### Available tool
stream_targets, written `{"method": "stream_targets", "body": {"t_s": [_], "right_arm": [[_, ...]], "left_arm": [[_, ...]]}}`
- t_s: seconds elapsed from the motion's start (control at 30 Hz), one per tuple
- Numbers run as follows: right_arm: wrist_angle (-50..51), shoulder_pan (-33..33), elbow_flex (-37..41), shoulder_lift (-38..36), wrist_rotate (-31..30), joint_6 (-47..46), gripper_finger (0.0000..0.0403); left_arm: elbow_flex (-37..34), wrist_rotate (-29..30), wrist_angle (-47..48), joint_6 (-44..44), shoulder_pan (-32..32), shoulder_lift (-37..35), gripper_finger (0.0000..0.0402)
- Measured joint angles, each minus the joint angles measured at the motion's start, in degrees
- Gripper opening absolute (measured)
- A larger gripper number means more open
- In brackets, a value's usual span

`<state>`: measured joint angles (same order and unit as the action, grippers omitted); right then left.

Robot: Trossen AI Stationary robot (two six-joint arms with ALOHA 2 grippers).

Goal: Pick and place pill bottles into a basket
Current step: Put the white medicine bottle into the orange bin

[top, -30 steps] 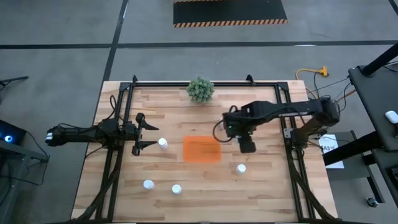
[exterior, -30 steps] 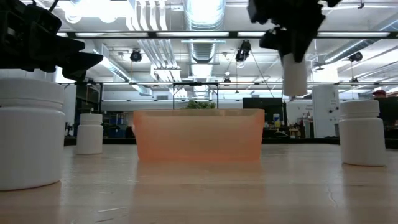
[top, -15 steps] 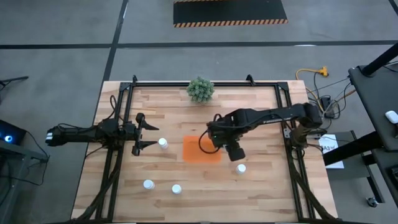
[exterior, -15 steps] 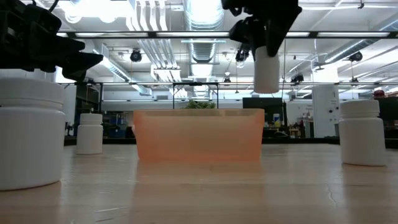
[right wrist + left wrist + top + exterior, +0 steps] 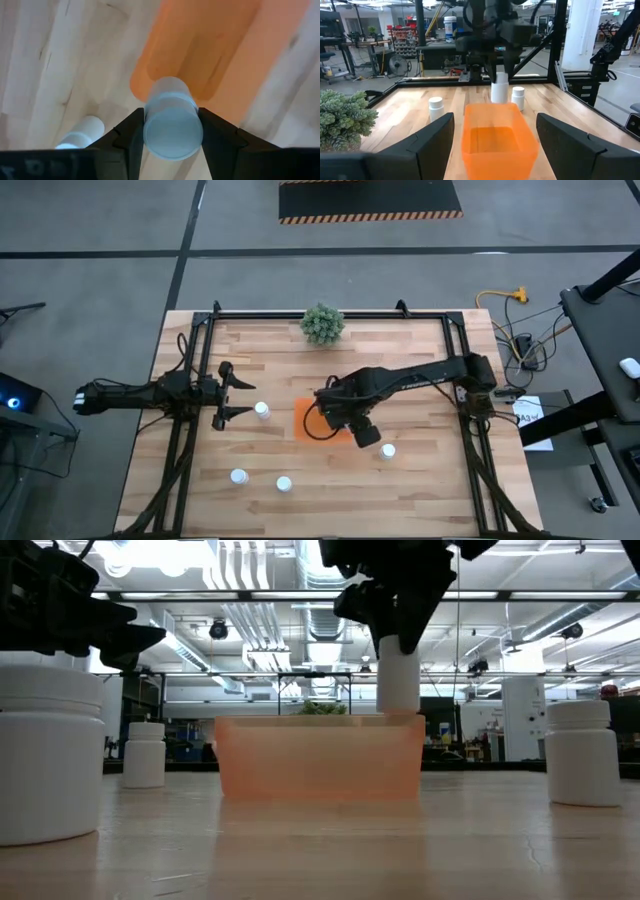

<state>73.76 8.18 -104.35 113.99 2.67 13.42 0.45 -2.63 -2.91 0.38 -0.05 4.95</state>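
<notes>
The orange tray [image 5: 312,420] lies mid-table and also shows in the low view [image 5: 320,755] and the left wrist view [image 5: 495,137]. My right gripper [image 5: 352,422] is shut on a white pill bottle [image 5: 398,685] over the tray's right part. The gripper hides this bottle in the high view. Other bottles stand upright on the table: one left of the tray [image 5: 262,411], two near the front edge [image 5: 238,476] [image 5: 284,484], and one right of the tray [image 5: 387,450]. My left gripper [image 5: 235,395] is open and empty, left of the tray. My right gripper pinches the bottle's upper part [image 5: 172,127] between its two fingers [image 5: 127,137], one on each side wall. The fingers come from above, pointing down. The bottle hangs upright below them, clear of the table, with its lower end [image 5: 398,712] at about the tray's rim.
A small green plant [image 5: 322,324] stands at the table's far edge. A black frame [image 5: 330,315] runs round the tabletop. In the low view one bottle [image 5: 45,755] stands close at the left and another [image 5: 582,752] at the right.
My right gripper has carried the bottle toward the table's left edge, from beside the tray's right end to over the tray. It has also come down a little. The bottle has stayed upright.
</notes>
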Motion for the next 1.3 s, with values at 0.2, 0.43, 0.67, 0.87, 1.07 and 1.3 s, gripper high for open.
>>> {"method": "stream_targets", "body": {"t_s": [0.2,0.43,0.67,0.87,1.07,1.3], "right_arm": [[-1.3,0.87,-1.23,3.92,-0.66,1.49,0.0146],[-2.83,0.86,-1.31,6.93,-1.31,2.52,0.0146],[-4.16,0.97,-1.12,8.53,-1.1,3.09,0.0146],[-4.54,0.94,-1.02,9.69,-1.07,3.11,0.0146],[-5.34,0.97,-0.71,9.92,-0.97,3.11,0.0146],[-5.38,0.97,-0.44,9.92,-0.97,3.11,0.0184]], "left_arm": [[-0.02,-0.02,-0.04,0.01,0.02,-0.11,0.0265],[0.0,-0.02,-0.03,0.02,0.0,-0.11,0.0265],[-0.02,-0.02,-0.07,0.01,0.0,0.01,0.0265],[0.0,-0.02,-0.04,0.02,0.0,-0.11,0.0265],[-0.01,-0.02,-0.04,0.01,0.0,-0.11,0.0265],[-0.02,-0.02,-0.04,0.0,0.0,-0.11,0.0265]]}}
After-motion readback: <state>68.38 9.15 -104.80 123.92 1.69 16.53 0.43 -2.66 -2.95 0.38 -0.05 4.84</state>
